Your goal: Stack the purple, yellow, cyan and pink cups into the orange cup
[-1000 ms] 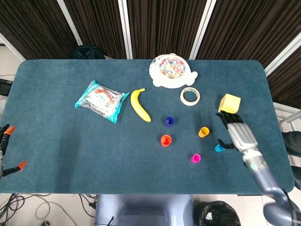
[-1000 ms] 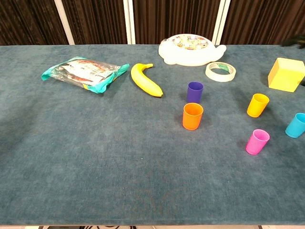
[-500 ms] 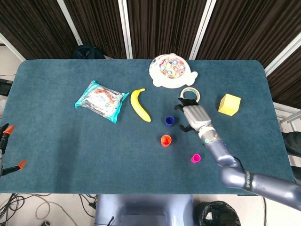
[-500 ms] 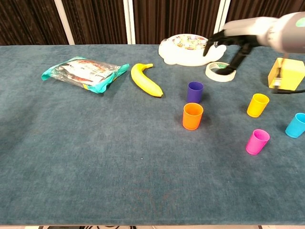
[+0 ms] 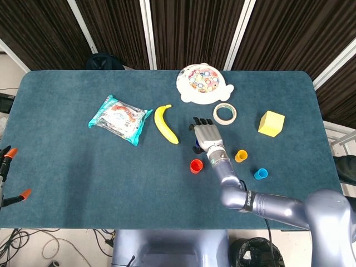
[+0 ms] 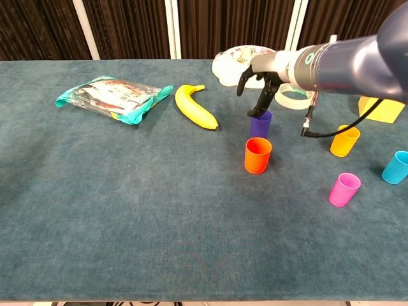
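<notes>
Since half a second ago my right hand [image 6: 260,81] has swung leftward from above the tape roll [image 6: 294,95] to just over the purple cup [image 6: 259,123], near the middle of the chest view. Its fingers [image 6: 266,97] hang down, spread apart and holding nothing, the tips at the cup's rim; whether they touch it I cannot tell. In the head view the hand [image 5: 206,135] covers most of the purple cup. The orange cup [image 6: 257,155] stands just below the purple one, at the centre of the frame, upright. The yellow cup [image 6: 345,140] sits toward the right, the pink cup [image 6: 344,189] at lower right, and the cyan cup [image 6: 396,167] against the right edge, all upright and apart on the counter [image 6: 127,210]. The pink cup does not show in the head view, where my forearm crosses that spot. A banana [image 6: 196,107] lies left of the purple cup, a snack packet [image 6: 112,97] at upper left, a yellow block [image 5: 271,123] at right. My left hand is at the left edge of the head view.
</notes>
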`<state>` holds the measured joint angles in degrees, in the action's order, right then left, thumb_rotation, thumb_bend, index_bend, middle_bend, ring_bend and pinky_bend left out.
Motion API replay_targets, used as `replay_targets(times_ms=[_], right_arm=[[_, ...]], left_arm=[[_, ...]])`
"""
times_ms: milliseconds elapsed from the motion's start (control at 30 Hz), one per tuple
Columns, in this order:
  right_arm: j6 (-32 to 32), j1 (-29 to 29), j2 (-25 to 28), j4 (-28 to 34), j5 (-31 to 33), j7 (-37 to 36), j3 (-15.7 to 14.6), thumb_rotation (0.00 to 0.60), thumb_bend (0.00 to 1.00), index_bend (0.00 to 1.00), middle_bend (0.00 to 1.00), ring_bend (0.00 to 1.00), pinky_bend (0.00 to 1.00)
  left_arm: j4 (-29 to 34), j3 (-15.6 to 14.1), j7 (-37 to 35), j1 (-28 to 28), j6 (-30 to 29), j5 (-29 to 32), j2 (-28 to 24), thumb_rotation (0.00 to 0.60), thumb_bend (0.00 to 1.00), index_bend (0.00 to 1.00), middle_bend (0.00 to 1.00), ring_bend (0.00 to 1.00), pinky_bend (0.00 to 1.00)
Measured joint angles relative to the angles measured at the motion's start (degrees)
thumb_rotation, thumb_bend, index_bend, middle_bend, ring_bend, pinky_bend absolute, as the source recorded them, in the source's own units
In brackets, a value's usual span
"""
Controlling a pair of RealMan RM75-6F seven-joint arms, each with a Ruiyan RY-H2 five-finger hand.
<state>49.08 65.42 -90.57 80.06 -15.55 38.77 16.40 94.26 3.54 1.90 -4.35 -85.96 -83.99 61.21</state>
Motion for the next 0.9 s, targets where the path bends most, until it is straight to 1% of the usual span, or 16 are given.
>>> replay_targets(times_ms=[333, 467, 633, 900], right_arm=[[-0.2, 1.1, -0.4, -1.5, 4.1, 2.2, -1.8, 0.6, 0.41, 0.27, 0.0, 0.0, 0.0], [-0.4, 1.2, -0.2, -2.1, 5.1, 2.5, -2.2, 0.6, 0.41, 0.29, 0.0, 0.0, 0.0], [-0.7, 1.2, -0.4, -3.1, 5.2, 2.3, -2.7, 0.6, 0.41, 0.32, 0.0, 0.0, 0.0], [-0.7, 1.0, -0.7, -3.8, 4.0, 1.1, -2.5, 0.6, 0.41, 0.35, 0.0, 0.0, 0.0]], left_arm=[[-0.1, 0.0, 0.2, 0.0, 0.0, 0.1, 0.1, 0.6, 0.0, 0.0, 0.0, 0.0, 0.04], [-0.1, -0.2, 0.6, -0.1, 0.2, -0.2, 0.3, 0.6, 0.0, 0.0, 0.0, 0.0, 0.04], [0.0, -0.3, 1.0, -0.1, 0.1, -0.3, 0.5, 0.6, 0.0, 0.0, 0.0, 0.0, 0.04], [0.0, -0.6, 1.6, -0.3, 0.7, -0.5, 0.7, 0.6, 0.0, 0.0, 0.0, 0.0, 0.04]])
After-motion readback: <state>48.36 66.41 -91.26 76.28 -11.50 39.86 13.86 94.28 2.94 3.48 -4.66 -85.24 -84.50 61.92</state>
